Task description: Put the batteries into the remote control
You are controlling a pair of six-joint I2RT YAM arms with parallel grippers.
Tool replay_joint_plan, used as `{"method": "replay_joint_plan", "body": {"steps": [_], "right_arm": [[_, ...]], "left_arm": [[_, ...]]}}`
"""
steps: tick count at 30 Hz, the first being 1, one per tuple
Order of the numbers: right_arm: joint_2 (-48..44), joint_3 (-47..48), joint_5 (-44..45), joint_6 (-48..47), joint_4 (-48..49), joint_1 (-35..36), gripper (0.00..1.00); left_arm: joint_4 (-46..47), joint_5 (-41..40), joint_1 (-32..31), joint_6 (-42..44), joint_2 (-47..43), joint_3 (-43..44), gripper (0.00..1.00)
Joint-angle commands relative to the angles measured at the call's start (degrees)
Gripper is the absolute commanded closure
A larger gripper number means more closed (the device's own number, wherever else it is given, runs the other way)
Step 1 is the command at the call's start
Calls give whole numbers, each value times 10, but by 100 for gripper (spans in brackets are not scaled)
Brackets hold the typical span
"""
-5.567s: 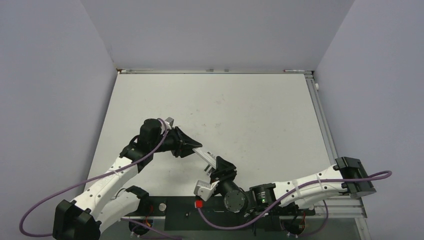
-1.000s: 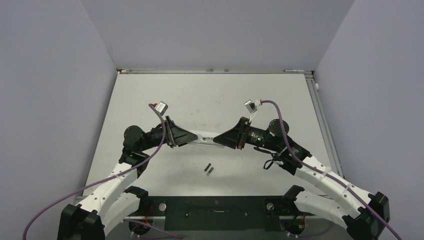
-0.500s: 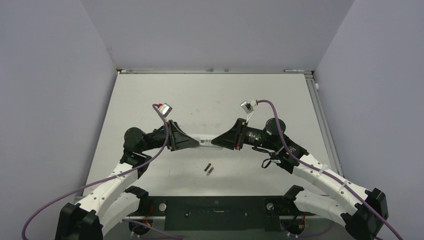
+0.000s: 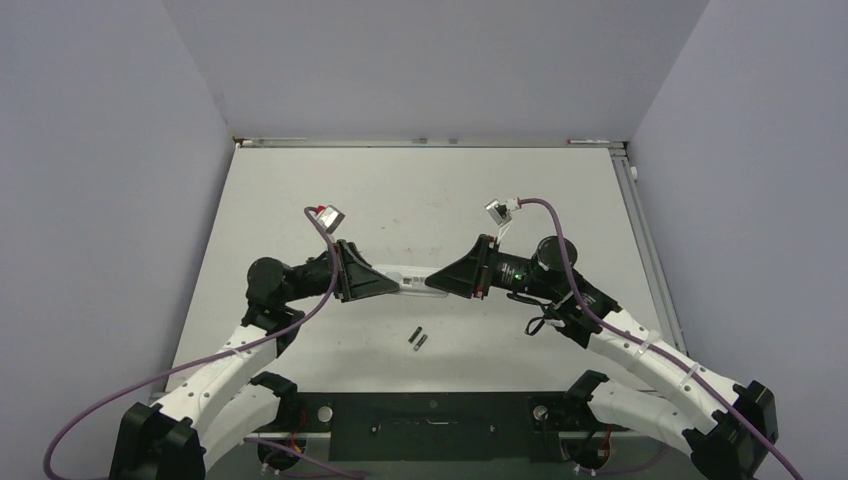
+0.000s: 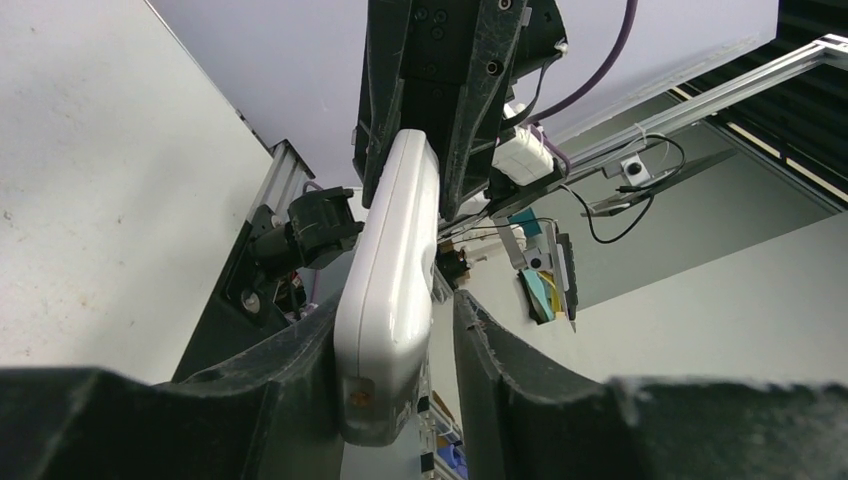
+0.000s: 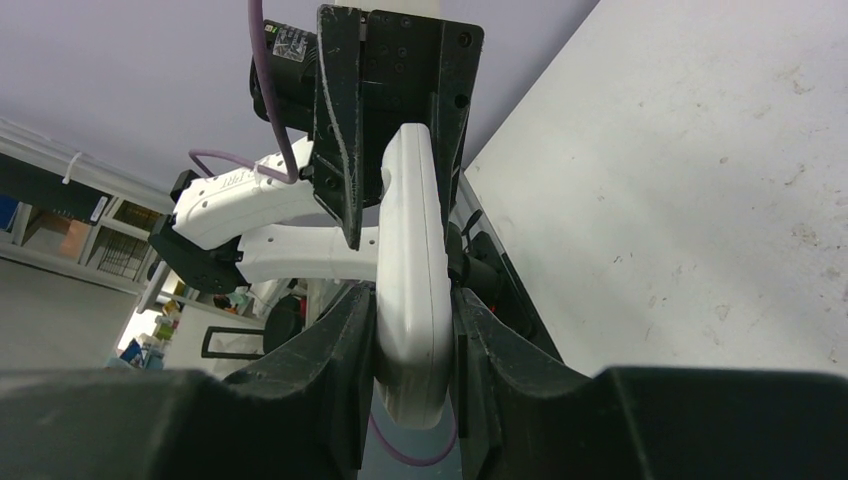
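Observation:
The white remote control (image 4: pixel 416 283) hangs in the air above the table's middle, between both grippers. My right gripper (image 4: pixel 437 284) is shut on its right end; in the right wrist view both fingers press the remote (image 6: pixel 410 250) at the gripper (image 6: pixel 415 300). My left gripper (image 4: pixel 397 284) is round the left end. In the left wrist view the remote (image 5: pixel 390 270) leans on one finger (image 5: pixel 300 370) of that gripper (image 5: pixel 395 310), with a gap to the other finger, so it is open. The two dark batteries (image 4: pixel 418 338) lie side by side on the table below.
The black base rail (image 4: pixel 430 425) runs along the near edge. An aluminium rail (image 4: pixel 650 260) lines the table's right side. Grey walls close in the left, back and right.
Since a few seconds ago both grippers and the remote have risen. The batteries have not moved.

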Motion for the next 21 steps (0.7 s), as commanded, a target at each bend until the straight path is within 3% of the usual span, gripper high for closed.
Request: {"method": "replay_joint_plan", "body": {"steps": [1,13,21], "right_arm": [[-22,-6,10,-8,15,-11,92],[-27,-16,1,2,24,-12,92],[-24,-19,-6,10,34,-12,92]], "left_arm": [[72,5,-4,-21,-1,12,62],[106,1,-5,-42,4,6,62],[109,-1,-10,-39,10,5,69]]}}
